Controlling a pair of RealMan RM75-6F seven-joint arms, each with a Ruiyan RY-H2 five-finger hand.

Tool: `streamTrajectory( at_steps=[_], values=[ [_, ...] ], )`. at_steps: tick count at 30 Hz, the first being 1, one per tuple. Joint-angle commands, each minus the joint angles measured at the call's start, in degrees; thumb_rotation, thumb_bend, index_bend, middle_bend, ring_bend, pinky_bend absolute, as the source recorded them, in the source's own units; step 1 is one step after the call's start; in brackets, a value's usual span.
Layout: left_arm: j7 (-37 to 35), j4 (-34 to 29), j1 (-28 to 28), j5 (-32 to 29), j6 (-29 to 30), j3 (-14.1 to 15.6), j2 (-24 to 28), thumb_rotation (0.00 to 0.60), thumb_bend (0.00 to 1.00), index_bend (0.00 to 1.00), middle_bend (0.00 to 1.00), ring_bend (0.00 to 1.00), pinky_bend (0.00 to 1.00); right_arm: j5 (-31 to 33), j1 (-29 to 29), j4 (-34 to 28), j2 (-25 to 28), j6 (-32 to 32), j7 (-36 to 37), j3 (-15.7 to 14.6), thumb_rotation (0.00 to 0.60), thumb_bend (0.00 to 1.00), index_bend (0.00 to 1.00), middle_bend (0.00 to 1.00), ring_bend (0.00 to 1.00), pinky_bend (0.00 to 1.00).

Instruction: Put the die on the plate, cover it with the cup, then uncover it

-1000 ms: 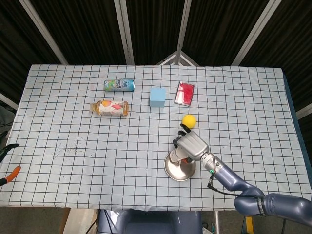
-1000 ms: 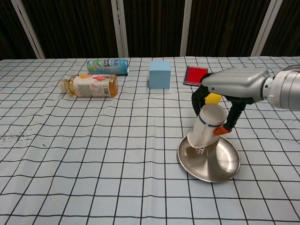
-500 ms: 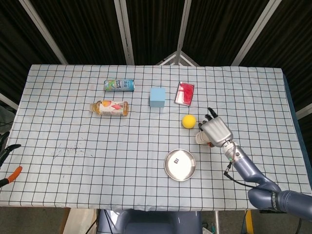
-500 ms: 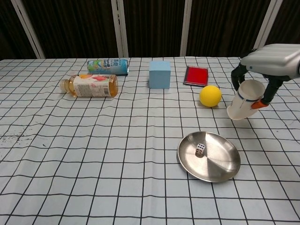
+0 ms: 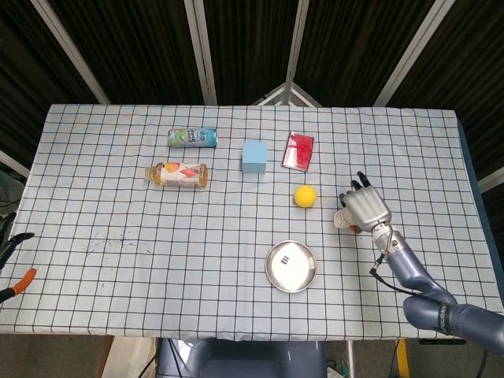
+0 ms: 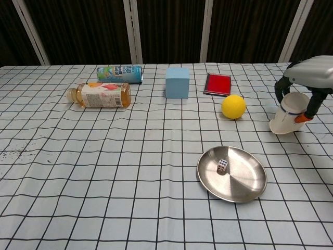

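The uncovering step looks almost finished. The right hand [image 6: 308, 83] grips the white paper cup [image 6: 287, 114] from above, near the right edge of the tabletop [image 6: 104, 156]. The cup is upside down, its mouth pointing down to the cloth and its long axis slightly tilted. The die [image 6: 222, 165] lies bare on the steel plate [image 6: 244, 187]. Next, I think, the hand must set the cup flat and release it.

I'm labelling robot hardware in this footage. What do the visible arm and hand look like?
Only the right hand shows in full: a silver-grey metallic shell with black fingers and an orange patch near the thumb in the chest view. Its arm is smooth blue-grey, in rounded segments, with a thin black cable looping beside the wrist. The left arm is out of view except for its fingers.
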Motion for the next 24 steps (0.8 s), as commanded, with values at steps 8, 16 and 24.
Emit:
streamTrajectory(
  at_steps=[8, 16, 24],
  values=[
    [0.1, -0.1, 0.1, 0.1, 0.3, 0.0, 0.0, 0.6, 0.38, 0.25, 0.0, 0.0, 0.02, -0.6, -0.2, 1.6, -0.3, -2.1, 2.8, 0.1, 0.6, 0.3, 0.34, 0.25, 0.05, 0.0],
    [-0.2, 0.0, 0.0, 0.3, 0.0, 0.2, 0.2, 0.6, 0.39, 0.25, 0.0, 0.0, 0.02, 2.2, 0.1, 0.2, 1.3, -3.8, 0.4, -0.2, 0.6, 0.29, 0.07, 0.1, 0.0, 0.0],
    [-0.8, 0.0, 0.1, -0.2, 0.2, -0.1, 0.3, 0.6, 0.38, 0.25, 0.0, 0.0, 0.02, 5.5, -1.4, -12.8, 11.2, -2.4, -3.5, -1.8, 0.6, 0.29, 0.0, 0.06, 0.0, 0.0]
  ],
)
